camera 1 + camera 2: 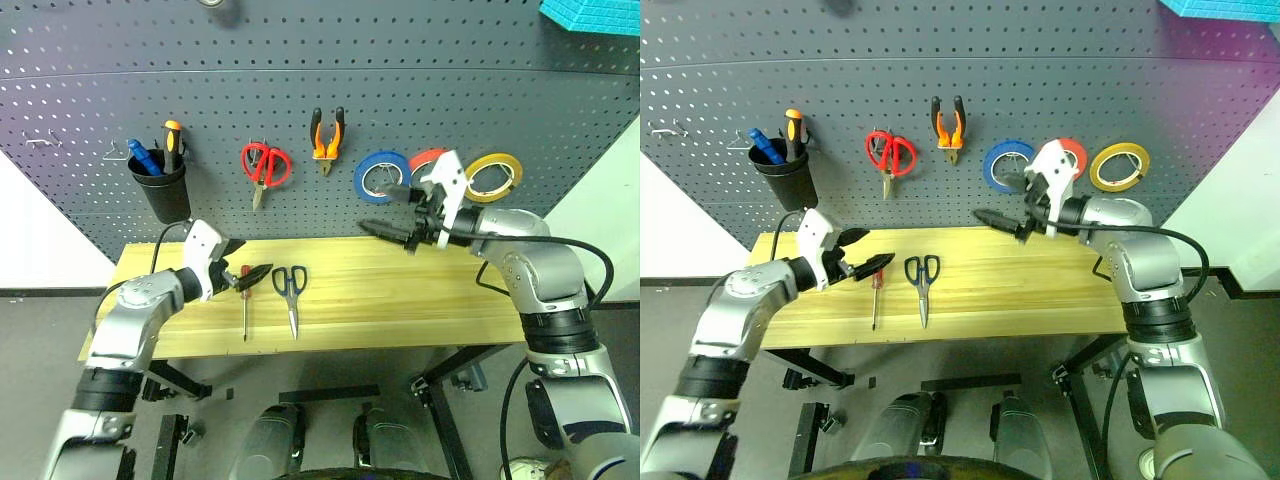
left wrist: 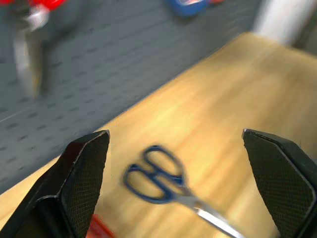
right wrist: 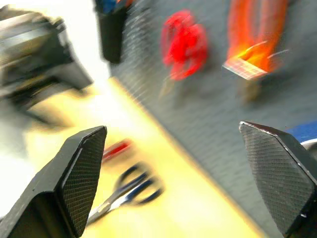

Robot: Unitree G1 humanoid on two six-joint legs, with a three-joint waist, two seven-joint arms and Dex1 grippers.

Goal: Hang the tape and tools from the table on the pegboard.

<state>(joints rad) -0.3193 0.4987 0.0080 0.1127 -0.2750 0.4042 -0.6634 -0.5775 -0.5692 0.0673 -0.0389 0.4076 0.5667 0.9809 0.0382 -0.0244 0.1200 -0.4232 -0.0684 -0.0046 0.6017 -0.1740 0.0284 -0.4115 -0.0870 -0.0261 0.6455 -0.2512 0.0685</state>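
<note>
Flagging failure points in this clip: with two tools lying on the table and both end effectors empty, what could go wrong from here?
1. The slim red-handled screwdriver and blue-handled scissors lie close together on the light wooden table; the open left end effector, hovering over the screwdriver, might nudge or catch both.
2. The yellow tape ring hangs near the open right end effector; that arm could knock it off the dark grey pegboard.
</note>
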